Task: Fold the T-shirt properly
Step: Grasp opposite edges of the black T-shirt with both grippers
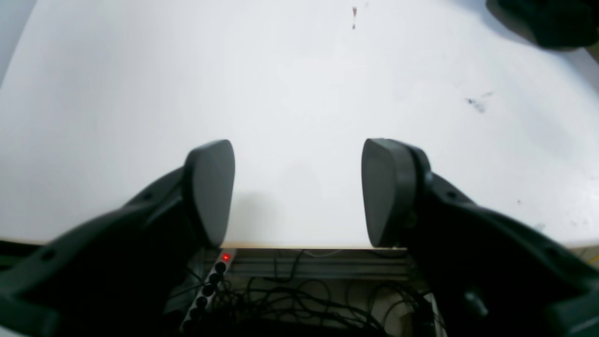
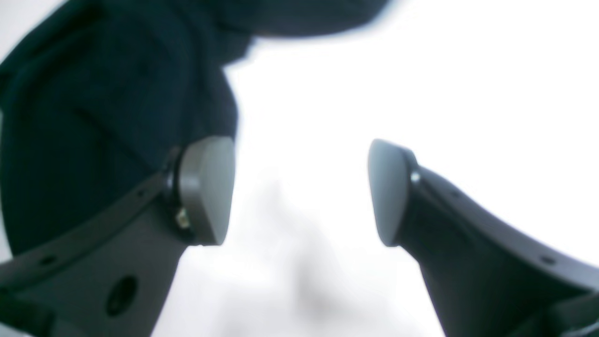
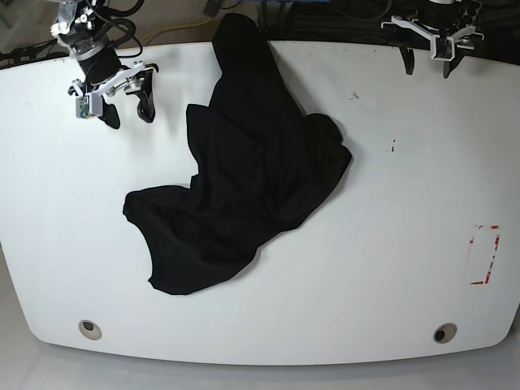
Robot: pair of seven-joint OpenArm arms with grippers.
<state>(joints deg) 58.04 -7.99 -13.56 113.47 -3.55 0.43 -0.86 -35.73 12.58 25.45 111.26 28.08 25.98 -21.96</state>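
No fold is seen; the T-shirt (image 3: pixel 244 191) lies crumpled mid-table; the right gripper (image 3: pixel 124 111) and left gripper (image 3: pixel 429 63) are spread, empty, beside it; everything remains.

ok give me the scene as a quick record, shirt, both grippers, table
shirt: black T-shirt, crumpled in a heap, unfolded, one end at the table's far edge
left gripper: open, empty, over the far edge, apart from the shirt
right gripper: open, empty, beside the shirt's far end
table: white, with a red marking near one side
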